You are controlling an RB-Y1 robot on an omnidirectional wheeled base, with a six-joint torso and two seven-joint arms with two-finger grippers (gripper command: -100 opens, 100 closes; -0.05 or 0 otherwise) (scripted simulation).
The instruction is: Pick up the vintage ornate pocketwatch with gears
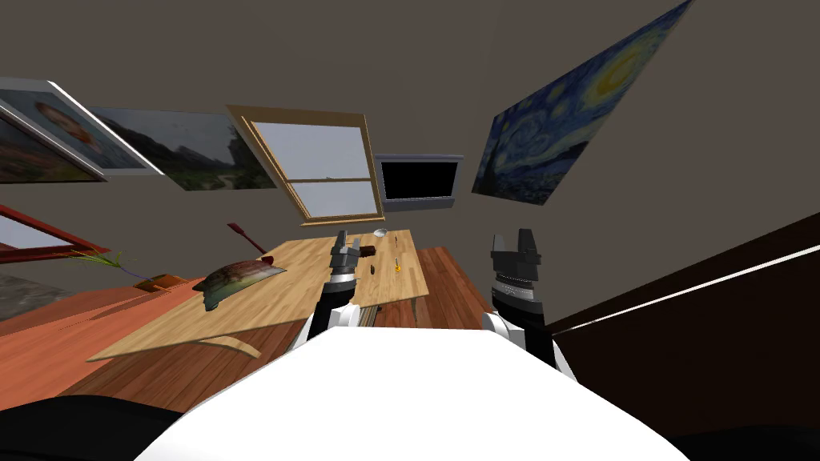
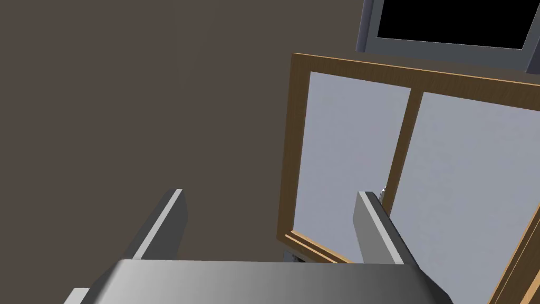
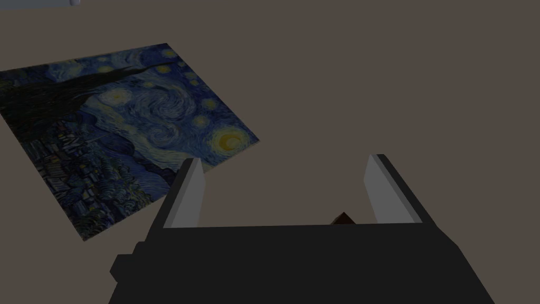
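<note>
A wooden table [image 1: 280, 304] stands ahead of me with several small things near its far end. Among them, a tiny gold-coloured object [image 1: 396, 268] may be the pocketwatch; I cannot tell for sure. Close by lie a small silver item [image 1: 380, 233], a dark brown block [image 1: 368, 251] and a small dark piece [image 1: 375, 269]. My left gripper [image 1: 344, 240] [image 2: 270, 227] is raised over the table just left of these things, open and holding nothing. My right gripper [image 1: 514, 242] [image 3: 287, 192] is held up beyond the table's right side, open and holding nothing.
A flat green and brown picture-like object [image 1: 236, 278] lies on the table's left half. A plant [image 1: 104, 260] lies beyond the table's left edge, and a red-handled thing stands on the table near that edge. A dark panel [image 1: 721, 320] runs along my right. Wooden floor [image 1: 448, 280] lies between it and the table.
</note>
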